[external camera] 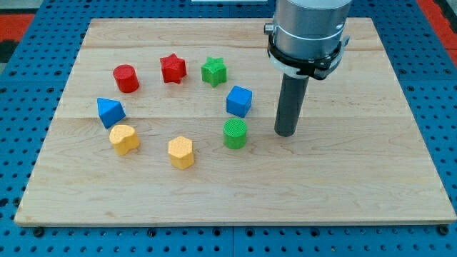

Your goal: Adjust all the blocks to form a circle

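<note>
Several blocks lie in a rough ring on the wooden board [343, 185]. A red cylinder [126, 78], a red star [173, 68] and a green star [213, 71] sit along the ring's top. A blue cube [239, 101] and a green cylinder [235, 133] are on its right side. A yellow hexagonal block [181, 151] and a yellow rounded block [124, 138] are at the bottom. A blue triangular block [110, 112] is at the left. My tip [286, 133] stands just outside the ring, right of the green cylinder and apart from it.
The arm's grey body [308, 32] hangs over the board's upper right. Around the board lies a blue perforated table [21, 143].
</note>
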Available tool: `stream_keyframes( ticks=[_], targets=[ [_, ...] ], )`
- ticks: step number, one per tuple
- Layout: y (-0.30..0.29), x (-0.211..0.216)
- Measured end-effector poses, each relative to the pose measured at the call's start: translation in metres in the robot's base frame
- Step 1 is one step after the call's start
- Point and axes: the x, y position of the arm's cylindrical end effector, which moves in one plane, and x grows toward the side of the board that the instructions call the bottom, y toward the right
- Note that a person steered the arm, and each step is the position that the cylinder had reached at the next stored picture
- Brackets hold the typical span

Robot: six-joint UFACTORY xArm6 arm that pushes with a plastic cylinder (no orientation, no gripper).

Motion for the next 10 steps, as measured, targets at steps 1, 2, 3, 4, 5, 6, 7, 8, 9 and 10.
stream_keyframes(
  ticks=[1, 2, 3, 4, 5, 6, 7, 8, 9, 10],
  targets=[
    [-0.045, 0.008],
    [-0.074, 0.004],
    [-0.03, 0.031],
    [-0.02, -0.013],
    [-0.024, -0.06],
    [-0.046, -0.057],
    [-0.032, -0.059],
    [-0.011, -0.109],
    [-0.037, -0.152],
    [-0.071, -0.163]
  ],
)
